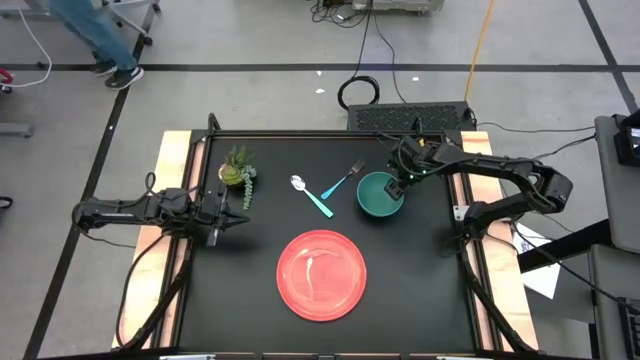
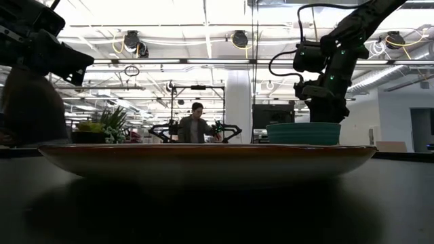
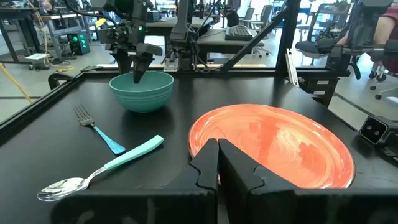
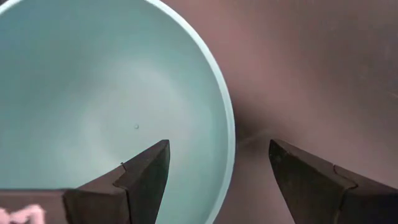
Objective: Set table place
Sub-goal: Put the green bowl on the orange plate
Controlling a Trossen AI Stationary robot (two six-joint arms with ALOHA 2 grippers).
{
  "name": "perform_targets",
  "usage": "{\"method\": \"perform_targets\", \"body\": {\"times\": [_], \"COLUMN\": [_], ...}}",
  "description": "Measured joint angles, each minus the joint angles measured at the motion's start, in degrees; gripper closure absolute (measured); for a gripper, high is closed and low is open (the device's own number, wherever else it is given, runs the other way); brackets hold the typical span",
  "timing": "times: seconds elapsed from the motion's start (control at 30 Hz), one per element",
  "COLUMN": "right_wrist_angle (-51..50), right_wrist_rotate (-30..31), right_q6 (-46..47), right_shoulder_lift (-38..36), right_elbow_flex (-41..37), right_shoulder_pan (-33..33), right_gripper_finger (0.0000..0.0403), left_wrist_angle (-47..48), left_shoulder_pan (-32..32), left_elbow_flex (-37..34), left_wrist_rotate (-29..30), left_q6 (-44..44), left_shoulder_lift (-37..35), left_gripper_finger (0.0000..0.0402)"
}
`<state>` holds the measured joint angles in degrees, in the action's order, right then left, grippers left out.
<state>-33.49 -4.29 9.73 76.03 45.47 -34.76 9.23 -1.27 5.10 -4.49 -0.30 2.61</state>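
Matte black rectangular table (image 1: 400, 300) with light wooden side strips, in a bright open workshop; far behind it, a seated person (image 2: 196, 125) at another rig.

Right gripper (image 4: 217, 165) poised over the rim of the smaller teal-green bowl (image 1: 380, 194), 2 dark fingers spread wide and released, 1 finger (image 4: 146, 171) above the bowl's inside, the other outside above bare tabletop, the rim passing between them. Not possible to tell whether either finger touches the rim.

Left gripper (image 3: 217, 165) parked low at the table's left edge, fingers clenched together on nothing. Ahead of those fingertips, the large round red plate (image 3: 273, 144), near but apart. Further out to one side of them, the spoon (image 3: 102, 169) and fork (image 3: 98, 129), both with light-blue handles, lying flat with the fork's handle end pointing at the middle of the spoon's handle, between the closed fingers and the bowl.

Small green potted plant (image 1: 238, 172) standing upright just beside the left gripper, well apart from the right fingers.

Bowl, cutlery and plate all resting separately on the black top.
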Motion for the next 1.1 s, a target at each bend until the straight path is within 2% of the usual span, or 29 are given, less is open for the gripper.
{"method": "perform_targets", "body": {"times": [0.23, 0.33, 1.1], "right_wrist_angle": [-0.27, -0.46, -0.79], "right_wrist_rotate": [0.00, 0.00, 0.02], "right_q6": [-1.90, -1.94, -3.41], "right_shoulder_lift": [-0.01, 0.00, -0.02], "right_elbow_flex": [0.00, 0.00, -0.02], "right_shoulder_pan": [0.00, 0.00, 0.00], "right_gripper_finger": [0.0139, 0.0152, 0.0322], "left_wrist_angle": [0.08, 0.09, 0.20], "left_shoulder_pan": [-0.01, 0.01, 0.00], "left_elbow_flex": [0.00, 0.00, 0.00], "left_wrist_rotate": [-0.19, -0.22, -0.17], "left_q6": [0.00, 0.00, -0.24], "left_shoulder_lift": [0.00, 0.00, 0.00], "left_gripper_finger": [0.0387, 0.0387, 0.0387]}}
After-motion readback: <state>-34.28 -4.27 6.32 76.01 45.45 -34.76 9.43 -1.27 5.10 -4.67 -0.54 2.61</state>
